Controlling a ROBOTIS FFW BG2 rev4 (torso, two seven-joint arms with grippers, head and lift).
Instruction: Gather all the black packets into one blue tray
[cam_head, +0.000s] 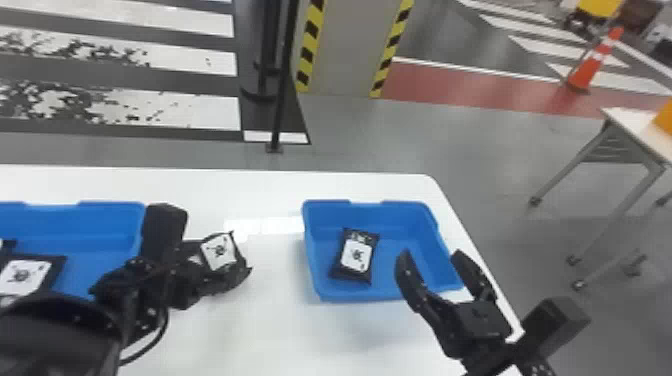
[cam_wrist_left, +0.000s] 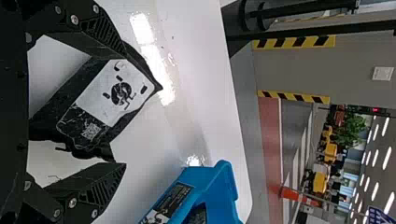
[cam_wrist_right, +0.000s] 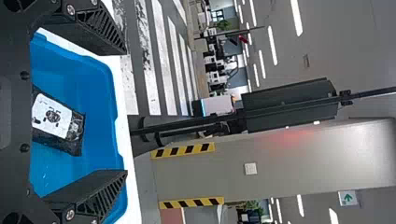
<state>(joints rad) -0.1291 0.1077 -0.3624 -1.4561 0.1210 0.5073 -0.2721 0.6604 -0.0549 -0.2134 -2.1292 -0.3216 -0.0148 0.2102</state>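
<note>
A white table (cam_head: 275, 330) formed the work surface, with two blue trays standing on it, one to the left and one to the right.

Nearest, the left gripper (cam_head: 232, 260) was found above the table between the trays. It was grasping a packet (cam_head: 219, 252), black with a white label, which sat tilted and creased between its two fingers. The right gripper (cam_head: 432, 254) was at the near right corner of the right tray (cam_head: 320, 294); its fingers were spread, with nothing between them (released, for the record).

The left tray (cam_head: 111, 206) contained a second packet (cam_head: 25, 275), label up, partly covered by the left arm (cam_head: 55, 330). A further dark piece was cut off by the head view's edge there. A third packet (cam_head: 356, 256) lay label up on the floor of the right tray, toward its left side, its long side running roughly from near to far.

Past the table's far edge, a black pole (cam_head: 282, 90) stood on the grey floor (cam_head: 340, 130). Just beside it rose a grey pillar (cam_head: 350, 50) with yellow and black striped edges. White floor stripes (cam_head: 210, 110) extended on the left. On the right were a second table (cam_head: 632, 120) and, farther off, an orange cone (cam_head: 590, 70).
</note>
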